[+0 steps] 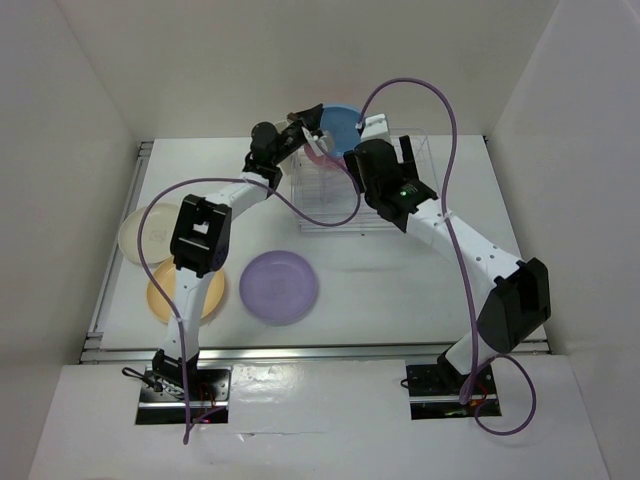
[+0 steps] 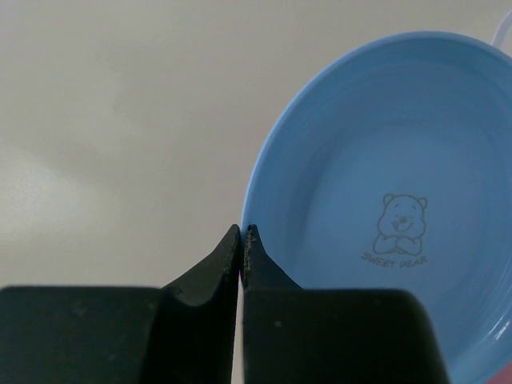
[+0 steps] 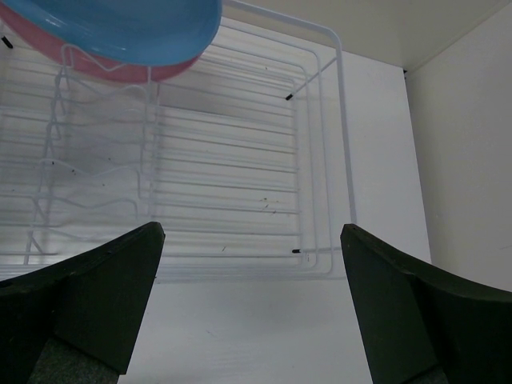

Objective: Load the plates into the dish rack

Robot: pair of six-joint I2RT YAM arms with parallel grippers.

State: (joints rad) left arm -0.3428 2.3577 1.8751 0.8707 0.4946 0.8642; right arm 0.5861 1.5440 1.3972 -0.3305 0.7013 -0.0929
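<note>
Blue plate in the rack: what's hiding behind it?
A pink plate sits right behind the blue plate in the rack. Only its rim peeks out. The rest is covered, so its face can't be seen.

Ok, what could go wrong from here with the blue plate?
The left claw pinches the blue plate only at its rim edge, by its tips, so it could slip out. The blue plate lies against the pink plate above the dish rack and may knock it or share its slot. The open right claw hovers close by; the arms might clash.
</note>
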